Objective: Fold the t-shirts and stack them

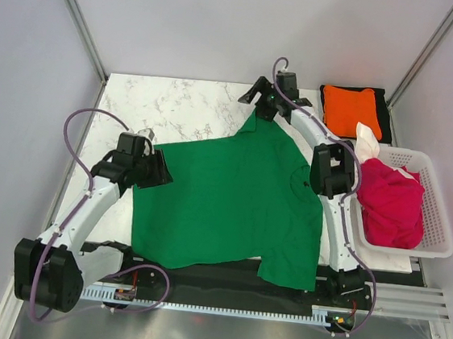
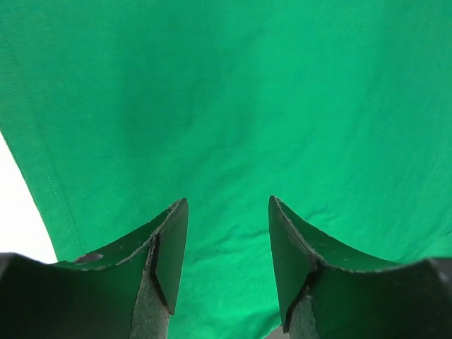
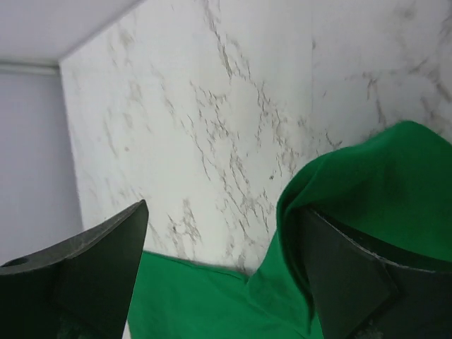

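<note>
Marble table (image 1: 177,99) first: white with grey veins, carrying everything else. Across its middle, the bright green t-shirt (image 1: 223,201), spread open and mostly flat, with a few soft ripples. Long axis running left to right: hem toward the left arm, neck opening toward the right arm. One sleeve pointing to the far edge, the other hanging over the near edge onto the black strip (image 1: 208,266) by the arm bases.

At the right edge of the table, the white slotted basket (image 1: 445,229), holding the crimson t-shirt (image 1: 389,203) in a crumpled heap. Beyond the basket, in the far right corner, the orange t-shirt (image 1: 350,110), folded into a square and lying on the folded black t-shirt (image 1: 385,113). Between that stack and the crimson heap, a bunched bit of the white t-shirt (image 1: 367,140), at the basket's far rim.

Left gripper (image 1: 163,177) at the hem on the left side of the green t-shirt (image 2: 247,92), pointing down at the cloth; fingers (image 2: 173,240) parted, with only flat cloth seen in the gap. Cannot tell whether touching the cloth. Right gripper (image 1: 250,95) at the tip of the far sleeve, jaws spread wide; green t-shirt (image 3: 367,183) bunched up against one finger (image 3: 353,275), the other finger over bare marble.
</note>
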Tool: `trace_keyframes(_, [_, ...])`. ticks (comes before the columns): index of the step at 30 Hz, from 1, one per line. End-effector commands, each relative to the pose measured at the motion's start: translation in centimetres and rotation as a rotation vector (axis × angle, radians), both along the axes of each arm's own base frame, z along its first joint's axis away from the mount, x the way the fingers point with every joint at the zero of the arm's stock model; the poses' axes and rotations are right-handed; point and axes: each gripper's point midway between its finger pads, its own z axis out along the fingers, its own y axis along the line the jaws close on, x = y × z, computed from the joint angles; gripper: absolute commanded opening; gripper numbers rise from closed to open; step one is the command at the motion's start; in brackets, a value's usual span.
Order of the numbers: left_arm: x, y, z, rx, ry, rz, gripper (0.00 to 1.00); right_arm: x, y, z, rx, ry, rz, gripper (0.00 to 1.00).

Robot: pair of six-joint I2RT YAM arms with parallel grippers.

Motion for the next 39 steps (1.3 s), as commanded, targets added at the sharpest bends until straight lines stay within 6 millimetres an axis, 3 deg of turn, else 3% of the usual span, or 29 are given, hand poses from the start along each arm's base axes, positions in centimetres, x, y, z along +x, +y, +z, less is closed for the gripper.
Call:
trace_keyframes(1, [0.5,-0.5,1.1,0.013,-0.067,0.005,0.56,4.2,-5.1,12.7,0.236,-0.253,-0.137,0.92])
trace_keyframes(2, [0.5,-0.5,1.2,0.02,-0.071,0.007,0.56,3.8,-5.9,14.8,0.232,-0.281,-0.143,0.92])
trace_keyframes(4, [0.4,-0.8,0.9,0.024,-0.061,-0.005,0.56,2.5,-7.3,13.4,0.157,-0.26,-0.135,0.92])
trace_keyframes(5, [0.5,-0.9,0.9,0.026,-0.062,-0.009,0.56,1.5,-8.1,15.3,0.127,-0.29,-0.151,0.92])
trace_keyframes(6, [0.5,-0.9,0.8,0.027,-0.056,-0.009,0.56,0.1,-8.4,12.5,0.076,-0.232,-0.146,0.93])
trace_keyframes(7, [0.6,-0.8,0.8,0.029,-0.053,-0.009,0.56,-0.7,-8.7,11.9,0.058,-0.214,-0.152,0.93])
trace_keyframes(8, [0.6,-0.9,0.8,0.029,-0.055,-0.008,0.56,-1.6,-8.9,12.6,0.049,-0.219,-0.156,0.93])
trace_keyframes(9, [0.5,-0.9,0.7,0.029,-0.052,-0.012,0.56,-2.8,-8.5,10.2,0.025,-0.171,-0.142,0.93])
trace_keyframes(11, [0.5,-1.0,0.7,0.029,-0.052,-0.013,0.56,-4.0,-7.8,9.0,0.004,-0.143,-0.119,0.93])
trace_keyframes(15, [0.3,-1.0,1.0,0.035,-0.064,-0.014,0.56,-5.8,-4.1,5.8,-0.016,-0.077,-0.032,0.92])
trace_keyframes(17, [0.2,-1.0,1.0,0.04,-0.067,-0.013,0.56,-5.9,-2.9,3.9,-0.022,-0.043,-0.012,0.92])
trace_keyframes(18, [0.2,-1.2,1.0,0.042,-0.067,-0.019,0.56,-5.9,-1.9,4.0,-0.021,-0.045,0.006,0.92])
trace_keyframes(19, [0.2,-1.1,1.0,0.047,-0.067,-0.021,0.56,-5.7,-1.5,2.5,-0.032,-0.025,0.015,0.92])
trace_keyframes(24, [0.2,-1.3,1.1,0.052,-0.072,-0.028,0.56,-5.5,-0.1,0.5,-0.096,0.0,0.033,0.92])
trace_keyframes(27, [0.2,-1.4,1.2,0.051,-0.073,-0.031,0.56,-5.3,-1.0,-1.0,-0.148,0.016,0.004,0.92])
trace_keyframes(32, [0.2,-1.5,1.2,0.043,-0.073,-0.036,0.56,-5.4,-2.5,-1.6,-0.223,0.008,-0.034,0.93])
trace_keyframes(39, [0.2,-1.6,1.6,0.036,-0.082,-0.039,0.56,-5.4,-2.0,-2.0,-0.22,0.013,-0.026,0.93])
